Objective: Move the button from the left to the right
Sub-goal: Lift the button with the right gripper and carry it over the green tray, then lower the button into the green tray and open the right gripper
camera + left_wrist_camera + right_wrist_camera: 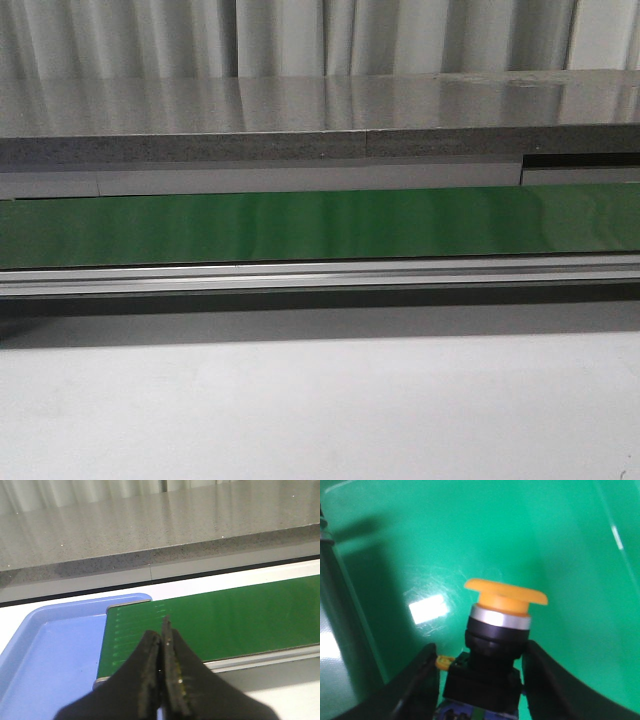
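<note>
- Between the right gripper's (477, 672) two fingers, the button (495, 640) has its yellow cap pointing away from the wrist; the fingers flank its black body, though I can't tell if they pinch it.
- A green bin (530, 540) lies right beneath it.
- The left gripper (162, 675) is closed on nothing, over the green belt (240, 620) beside a blue tray (50, 655).

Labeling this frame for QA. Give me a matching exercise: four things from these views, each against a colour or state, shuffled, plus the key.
Things:
1. button
2. left end effector
3. belt
4. tray

Colour or state:
A. light blue, at the belt's end
B. yellow cap, between the right end effector's fingers
C. fingers pressed together, holding nothing
D. green, running across the front view

Pairs: 1-B, 2-C, 3-D, 4-A
</note>
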